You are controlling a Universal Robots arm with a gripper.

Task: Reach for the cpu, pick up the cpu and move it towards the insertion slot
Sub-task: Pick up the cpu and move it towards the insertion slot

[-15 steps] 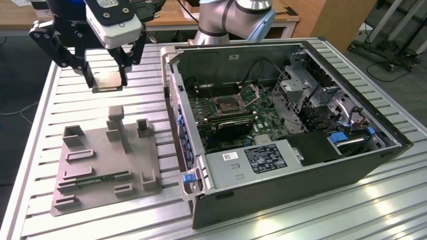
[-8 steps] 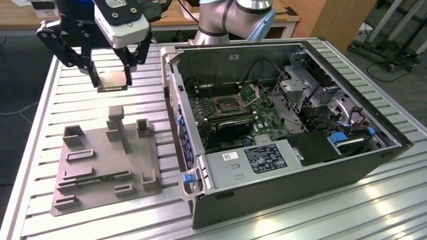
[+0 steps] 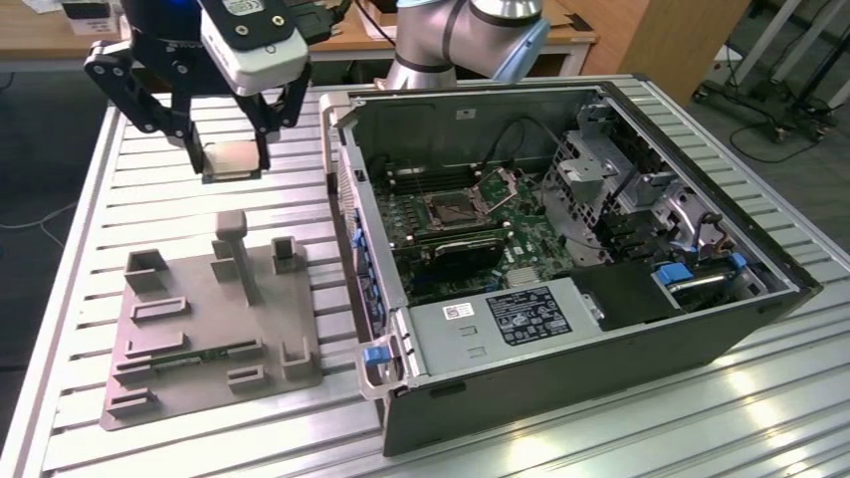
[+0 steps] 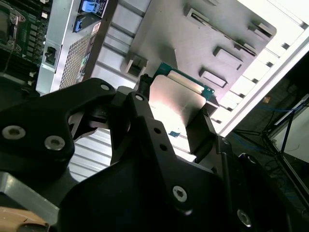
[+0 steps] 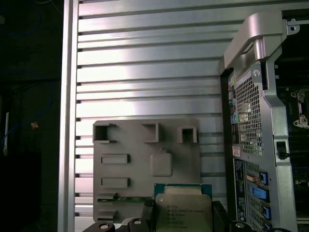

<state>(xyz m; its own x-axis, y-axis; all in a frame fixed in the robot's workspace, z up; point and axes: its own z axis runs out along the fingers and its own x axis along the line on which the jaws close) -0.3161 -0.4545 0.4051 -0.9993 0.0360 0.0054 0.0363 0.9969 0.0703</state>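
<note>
I have the cpu (image 3: pixel 230 159) pinched flat between my fingers (image 3: pixel 262 139), one pad on each of two opposite edges, and it hangs clear of the grey fixture (image 3: pixel 199 329) that sits beneath me on the slatted table (image 3: pixel 80 299). My gripper (image 3: pixel 229 161) is up in the air, well apart from the open computer case (image 3: pixel 571 249). In the second wrist view the chip's silvery face (image 4: pixel 176 104) sits square between my dark fingers (image 4: pixel 145 96); in the first wrist view the cpu (image 5: pixel 183 210) shows with its green rim, the fixture (image 5: pixel 145 169) just past it. The insertion slot (image 3: pixel 459 207) lies inside the case, well off toward the exterior view's right and lower than my hold. So the chip is lifted, not yet over the case wall.
</note>
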